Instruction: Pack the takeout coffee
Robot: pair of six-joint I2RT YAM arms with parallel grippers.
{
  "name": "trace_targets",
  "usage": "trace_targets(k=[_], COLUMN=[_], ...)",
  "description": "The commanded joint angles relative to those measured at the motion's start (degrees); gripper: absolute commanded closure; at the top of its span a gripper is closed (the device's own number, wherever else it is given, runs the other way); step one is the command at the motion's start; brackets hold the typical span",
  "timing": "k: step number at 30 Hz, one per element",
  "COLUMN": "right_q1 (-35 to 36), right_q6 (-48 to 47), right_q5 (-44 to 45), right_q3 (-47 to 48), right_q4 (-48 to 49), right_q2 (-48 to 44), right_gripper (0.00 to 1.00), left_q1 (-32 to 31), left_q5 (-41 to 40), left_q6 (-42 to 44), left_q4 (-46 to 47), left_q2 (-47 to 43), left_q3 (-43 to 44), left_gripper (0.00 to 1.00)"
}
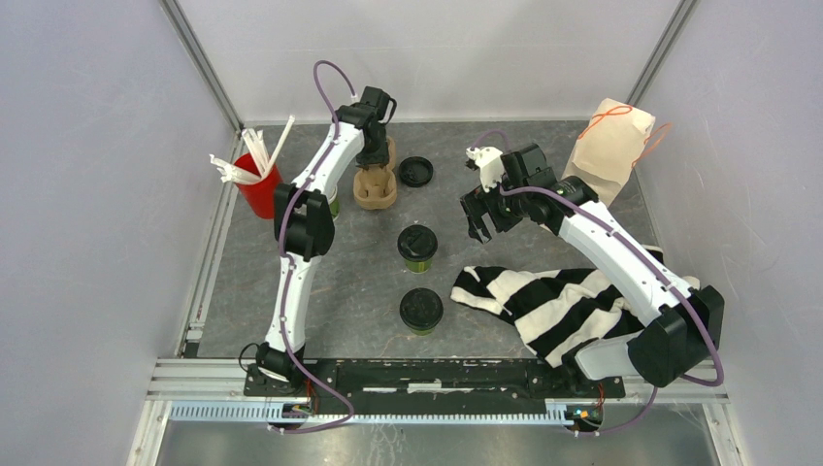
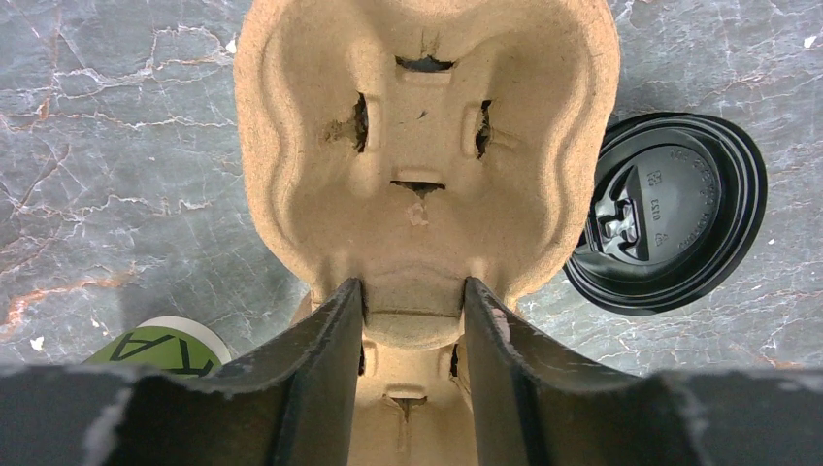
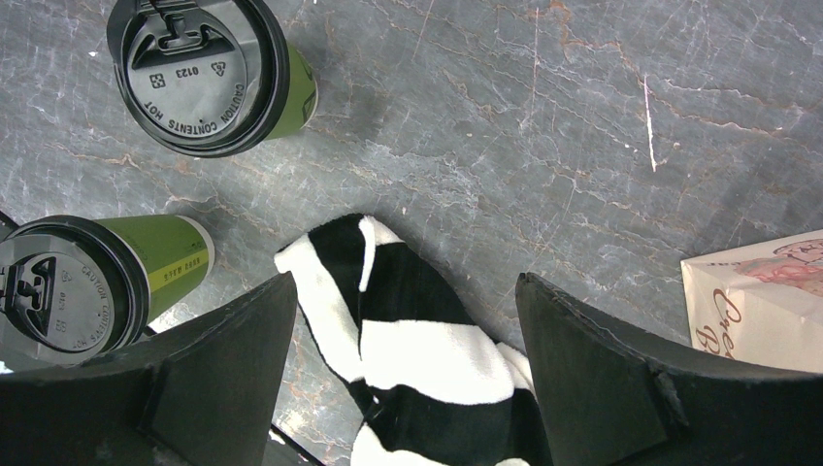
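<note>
The left arm (image 1: pixel 312 180) and right arm (image 1: pixel 611 243) share one build: white tubular links, chunky black joints, a purple cable (image 1: pixel 315 76) looping alongside. The left hand (image 2: pixel 412 296) and right hand (image 3: pixel 406 291) are matte black, each with two flat wedge-shaped fingers (image 2: pixel 311 379).

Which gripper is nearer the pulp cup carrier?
Left. The left gripper straddles the centre ridge of the cup carrier; the right gripper hangs off to its right, by the striped cloth.

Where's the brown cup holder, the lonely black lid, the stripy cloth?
Brown moulded-pulp cup carrier (image 2: pixel 422 126), left wrist view, well floor.
Loose round black plastic lid (image 2: pixel 670 214), left wrist view, top.
Black-and-white striped cloth (image 3: pixel 417 361), right wrist view, white stripe.
</note>
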Motion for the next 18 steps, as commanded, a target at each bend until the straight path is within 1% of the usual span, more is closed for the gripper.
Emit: trace_targets(k=[1,10,15,17,18], right_q1=[0.22,0.22,0.16,0.2,0.2], right_q6=[-0.75,-0.8,-0.75,-0.76,-0.75], right_q5=[0.05,0.25,-0.07,-0.23,-0.31], right_q3=[2.41,2.51,2.68,2.71,2.69], right_q4=[0.34,0.23,0.29,0.31,0.38], right_q2=[0.47,0.75,0.98,1.07,1.08], right_gripper=[0.1,0.1,0.1,0.11,0.1], left_q1=[0.31,0.06,-1.08,0.48,1.66], left_q5=[-0.9,-3.44,-8.4,-5.11,-1.64], left_q6=[-1.81,-1.45,-0.64,-1.8,-3.73], left_q4=[1.07,-0.15,0.31,0.39,-0.38], left_q2=[-0.06,-3.03,-5.69,-4.52,-3.61], left_q3=[1.26,2.09,0.65,0.43,1.37], left_gripper=[0.57,0.77,0.88,0.97,0.98])
